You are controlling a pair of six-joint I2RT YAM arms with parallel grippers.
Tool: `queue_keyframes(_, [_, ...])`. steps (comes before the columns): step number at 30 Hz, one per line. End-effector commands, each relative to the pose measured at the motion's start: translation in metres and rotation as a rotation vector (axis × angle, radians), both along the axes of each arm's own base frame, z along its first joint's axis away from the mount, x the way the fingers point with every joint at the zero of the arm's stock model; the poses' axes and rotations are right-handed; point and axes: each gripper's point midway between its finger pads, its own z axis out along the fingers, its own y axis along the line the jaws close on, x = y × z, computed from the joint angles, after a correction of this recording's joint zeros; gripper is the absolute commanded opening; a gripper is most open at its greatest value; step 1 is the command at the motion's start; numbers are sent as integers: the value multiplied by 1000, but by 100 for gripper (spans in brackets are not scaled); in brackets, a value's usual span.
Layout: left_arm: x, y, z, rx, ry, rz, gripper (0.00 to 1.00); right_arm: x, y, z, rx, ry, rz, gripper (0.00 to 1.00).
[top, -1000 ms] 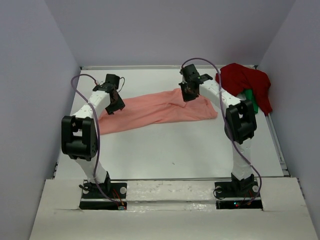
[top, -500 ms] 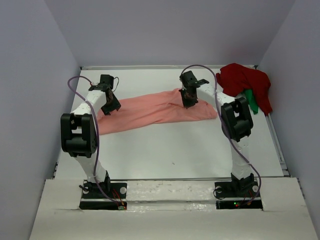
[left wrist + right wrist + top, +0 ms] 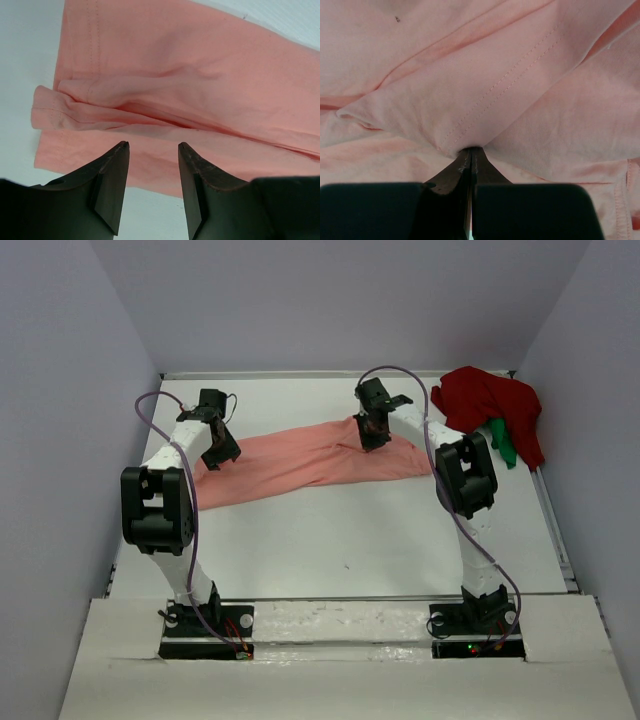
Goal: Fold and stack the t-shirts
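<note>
Right gripper (image 3: pixel 470 152): pinched on salmon-pink t-shirt (image 3: pixel 485 85) fold, probably for spreading.
Left gripper (image 3: pixel 152 150): parted, empty, poised over its lower-left edge.

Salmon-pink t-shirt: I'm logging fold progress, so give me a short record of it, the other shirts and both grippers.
salmon-pink t-shirt: long wrinkled band across the table's far half
dark red t-shirt: bunched in the far right corner
green t-shirt: partly seen at the dark red one's edge
left gripper: open above the pink shirt's left end, holding nothing
right gripper: shut on a fold of the salmon-pink t-shirt
folded stack: none in view
</note>
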Motion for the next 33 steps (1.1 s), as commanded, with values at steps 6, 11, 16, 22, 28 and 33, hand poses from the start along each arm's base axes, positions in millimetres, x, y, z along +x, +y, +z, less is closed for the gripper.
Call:
queue_keyframes(6, [4, -1, 11, -13, -43, -10, 54, 20, 23, 30, 49, -75, 49, 0])
queue_keyframes(11, [3, 0, 13, -9, -42, -13, 54, 37, 42, 35, 97, -97, 103, 0])
queue_keyframes(16, [3, 1, 14, -3, -47, -20, 54, 52, 65, 38, 162, -103, 191, 0])
queue_keyframes(22, [-1, -2, 7, -17, -33, -30, 54, 77, 92, 57, 239, -182, 285, 0])
queue_keyframes(28, [-1, 14, 18, 64, -50, 10, 54, 81, 98, 105, 202, -299, 337, 0])
queue_keyframes(33, [-5, 31, 33, 151, -53, 66, 54, 70, 74, 124, 143, -298, 243, 12])
